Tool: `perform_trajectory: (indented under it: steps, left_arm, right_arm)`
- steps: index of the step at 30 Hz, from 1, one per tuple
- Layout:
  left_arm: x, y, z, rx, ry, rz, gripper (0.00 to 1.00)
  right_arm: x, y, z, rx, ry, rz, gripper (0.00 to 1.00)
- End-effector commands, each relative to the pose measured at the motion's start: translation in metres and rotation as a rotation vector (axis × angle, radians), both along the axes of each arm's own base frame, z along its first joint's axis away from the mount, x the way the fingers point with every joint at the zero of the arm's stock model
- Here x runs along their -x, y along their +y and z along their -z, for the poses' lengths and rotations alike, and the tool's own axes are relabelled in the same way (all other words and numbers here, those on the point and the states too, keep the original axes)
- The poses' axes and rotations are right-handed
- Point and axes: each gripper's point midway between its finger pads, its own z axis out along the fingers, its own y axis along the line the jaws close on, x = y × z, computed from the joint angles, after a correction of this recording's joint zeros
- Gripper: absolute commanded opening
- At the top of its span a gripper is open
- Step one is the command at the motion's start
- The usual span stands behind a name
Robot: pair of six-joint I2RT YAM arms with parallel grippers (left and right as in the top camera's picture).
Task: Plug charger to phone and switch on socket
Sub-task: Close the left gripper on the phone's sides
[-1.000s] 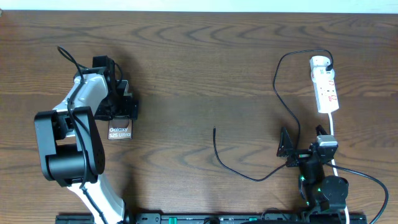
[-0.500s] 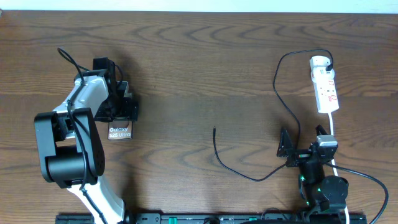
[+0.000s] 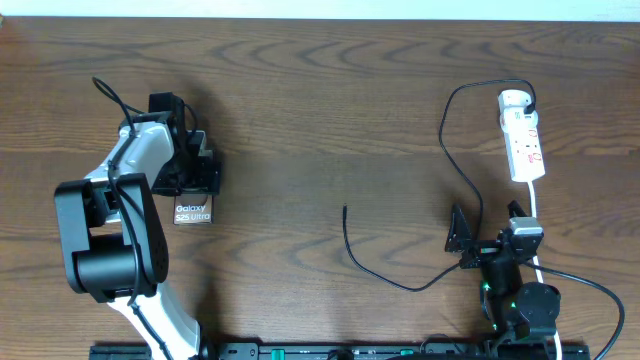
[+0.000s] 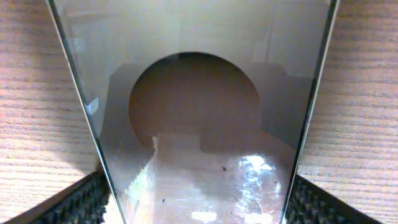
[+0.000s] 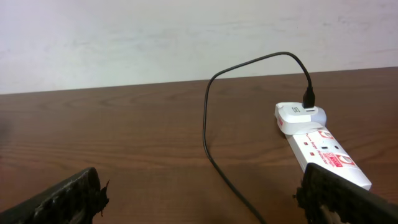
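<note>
Left claw (image 4: 199, 204) clamps phone (image 3: 192, 212) by side edges, at left of table (image 3: 320, 100). Right claw (image 5: 205, 202) gapes wide, empty, near socket (image 3: 522, 135). Charger (image 3: 346, 232) plugged into socket's far end. Loose tip mid-table, well apart from phone.

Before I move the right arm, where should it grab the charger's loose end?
Probably best to grip the charger just behind its small tip, on the straight stretch lying flat on the table, coming from above with jaws across it.
</note>
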Motion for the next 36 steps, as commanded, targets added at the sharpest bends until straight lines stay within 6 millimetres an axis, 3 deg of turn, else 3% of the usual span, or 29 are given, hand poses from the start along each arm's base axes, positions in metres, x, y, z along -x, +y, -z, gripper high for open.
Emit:
perform_trajectory:
  steps: [1,12,16,27,31,36]
  left_arm:
    - [0.0135,-0.0027,0.0138,0.017,0.048,0.002,0.82]
    - [0.0135,-0.0027,0.0138,0.017,0.048,0.002,0.81]
    - [0.0135,-0.0027,0.0138,0.017,0.048,0.002,0.71]
    - [0.0135,-0.0027,0.0138,0.017,0.048,0.002,0.65]
    - [0.0135,-0.0027,0.0138,0.017,0.048,0.002,0.51]
    - [0.0135,-0.0027,0.0138,0.017,0.048,0.002,0.28]
  right_arm:
    - [0.0002,-0.0007,0.0005,0.006,-0.001,0.001,0.99]
    - [0.0002,-0.0007,0.0004,0.006,-0.001,0.001,0.99]
    - [0.0002,-0.0007,0.0005,0.006,-0.001,0.001,0.99]
    - [0.0002,-0.0007,0.0005,0.007,-0.001,0.001,0.99]
    - [0.0002,-0.0007,0.0004,0.006,-0.001,0.001,0.99]
    - [0.0002,-0.0007,0.0005,0.006,-0.001,0.001,0.99]
